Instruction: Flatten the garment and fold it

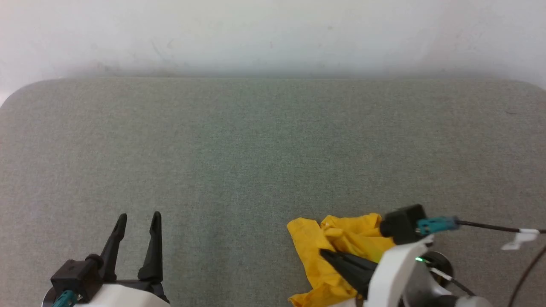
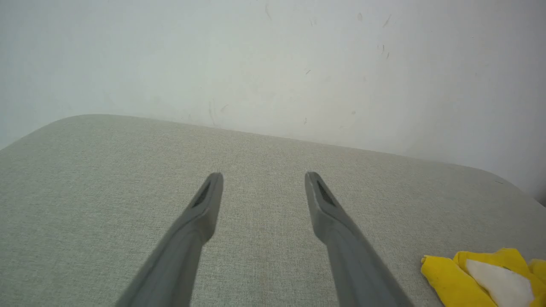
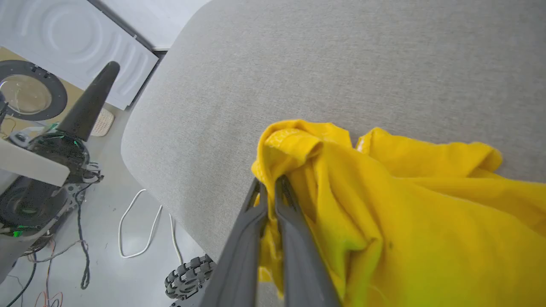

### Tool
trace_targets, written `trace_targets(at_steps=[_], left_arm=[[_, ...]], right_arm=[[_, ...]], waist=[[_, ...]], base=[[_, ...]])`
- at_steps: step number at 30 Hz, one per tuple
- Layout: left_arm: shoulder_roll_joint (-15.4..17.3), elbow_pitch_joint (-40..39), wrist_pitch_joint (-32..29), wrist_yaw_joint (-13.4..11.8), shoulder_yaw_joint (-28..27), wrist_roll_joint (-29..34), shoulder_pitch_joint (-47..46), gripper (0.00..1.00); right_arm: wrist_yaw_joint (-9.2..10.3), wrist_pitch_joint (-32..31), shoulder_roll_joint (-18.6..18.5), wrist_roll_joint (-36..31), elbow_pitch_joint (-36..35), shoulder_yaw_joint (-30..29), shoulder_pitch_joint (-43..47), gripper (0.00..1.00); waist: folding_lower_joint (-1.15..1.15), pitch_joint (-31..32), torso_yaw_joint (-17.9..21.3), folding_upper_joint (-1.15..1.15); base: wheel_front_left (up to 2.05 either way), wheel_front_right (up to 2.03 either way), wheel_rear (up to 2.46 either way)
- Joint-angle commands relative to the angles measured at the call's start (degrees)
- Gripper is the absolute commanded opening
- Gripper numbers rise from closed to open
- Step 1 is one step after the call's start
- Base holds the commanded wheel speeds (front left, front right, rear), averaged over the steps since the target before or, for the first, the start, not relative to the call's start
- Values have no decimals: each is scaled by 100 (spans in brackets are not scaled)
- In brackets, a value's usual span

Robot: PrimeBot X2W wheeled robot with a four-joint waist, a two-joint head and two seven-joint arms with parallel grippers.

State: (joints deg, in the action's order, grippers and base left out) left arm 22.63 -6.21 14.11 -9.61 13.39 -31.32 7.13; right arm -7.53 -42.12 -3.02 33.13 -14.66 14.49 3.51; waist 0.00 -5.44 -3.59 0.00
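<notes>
The garment (image 1: 337,251) is a bright yellow crumpled heap at the near right edge of the grey table (image 1: 256,149). My right gripper (image 1: 326,254) points left across it, its dark fingers pressed together on a fold of the cloth. In the right wrist view the garment (image 3: 405,204) bunches up around the shut right gripper (image 3: 268,184). A white patch shows on the garment (image 2: 490,273) at the lower right of the left wrist view. My left gripper (image 1: 138,219) stands open at the near left, well apart from the cloth; in its own view the left gripper (image 2: 262,177) holds nothing between its fingers.
A pale wall (image 1: 273,34) runs behind the table's far edge. Left of the table's rounded corner, the right wrist view shows the floor with loose cables (image 3: 140,230), a wheel (image 3: 190,275) and a white appliance with a round door (image 3: 30,94).
</notes>
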Motion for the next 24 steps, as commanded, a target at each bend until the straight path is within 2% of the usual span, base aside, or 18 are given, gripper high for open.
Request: trace_targets(at_steps=[1, 6, 12, 13, 14, 15, 19, 24], left_arm=[[-12, 8, -4, 40, 3, -24, -41, 100], [-42, 48, -1, 61, 25, -53, -96, 100], [-102, 136, 11, 113, 81, -73, -191, 100], [-111, 153, 14, 116, 82, -77, -203, 100], [-119, 166, 16, 121, 84, -81, -214, 100], [-125, 178, 18, 127, 87, -84, -225, 100], [-136, 222, 26, 135, 81, -97, -237, 100], [-128, 240, 35, 120, 46, -115, -187, 100]], right_arm=[[4, 52, 13, 47, 7, 58, -109, 0], [4, 250, 13, -105, 446, 391, -492, 0], [4, 523, 13, -629, 1413, 287, -745, 0], [4, 554, 13, -660, 1565, 259, -761, 4], [4, 595, 13, -686, 1699, 231, -780, 45], [4, 633, 13, -761, 1806, 241, -813, 100], [4, 760, 13, -645, 2004, 319, -912, 100], [4, 815, 14, -423, 1715, 213, -981, 100]], waist=[[0, -38, -41, 0], [0, -112, -162, 0], [0, -169, -304, 0], [0, -171, -318, 0], [0, -173, -334, 0], [0, -175, -349, 0], [0, -167, -362, 0], [0, -120, -289, 0]], base=[[0, 0, 0], [0, 0, 0], [0, 0, 0], [0, 0, 0], [0, 0, 0], [0, 0, 0], [0, 0, 0], [0, 0, 0]])
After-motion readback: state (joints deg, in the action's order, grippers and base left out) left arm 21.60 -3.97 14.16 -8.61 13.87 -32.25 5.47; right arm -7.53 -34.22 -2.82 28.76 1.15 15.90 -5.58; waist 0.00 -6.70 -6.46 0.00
